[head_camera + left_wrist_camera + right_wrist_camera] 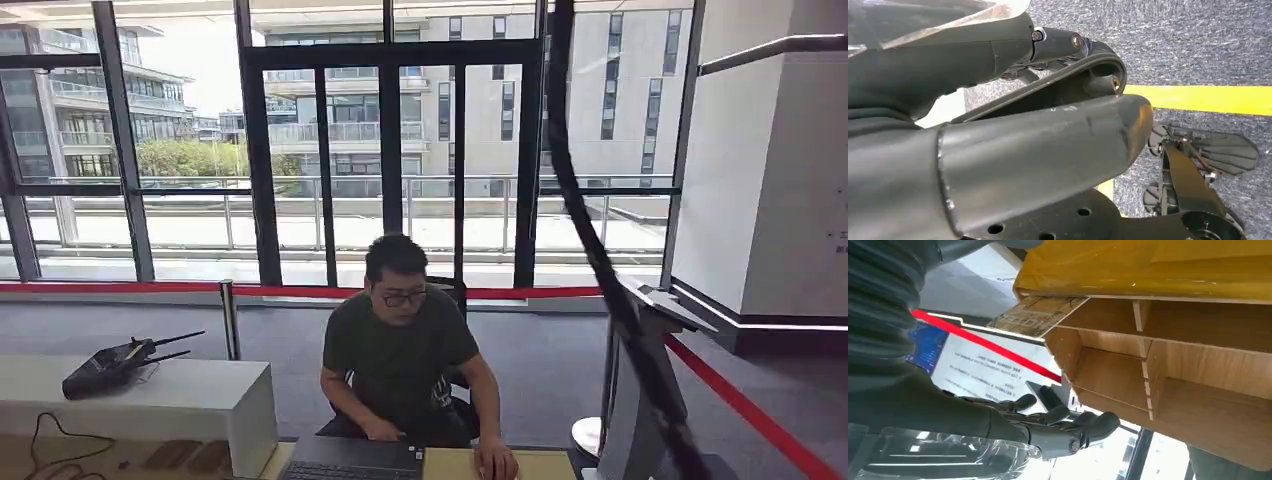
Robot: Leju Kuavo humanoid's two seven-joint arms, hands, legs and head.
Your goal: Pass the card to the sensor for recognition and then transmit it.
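**Station status: person at desk, both hands low**

Count: one person (400, 345), one laptop (350, 460), one two-antenna black device (115, 365), one white counter (190, 395), one grey pedestal unit (640, 400).

The person sits behind the desk (540, 465), one hand resting on its light wooden top just beside the laptop. The counter stands to the left and carries the black device. The card cannot be identified in any view.

Surface and room: grey carpet, with a yellow floor stripe (1208, 99) seen in the left wrist view. Glazed doors and windows form the far wall. A red barrier tape (300, 291) runs across the room behind the person and continues diagonally on the right.

Left hand (1048, 65): fingers curl inward, with no object seen in them.

Right hand (1048, 422): fingers (1098, 422) lie extended and close together, holding nothing, near a wooden shelf unit (1168, 365) with open compartments.

Open carpet lies between the desk and the glazing.
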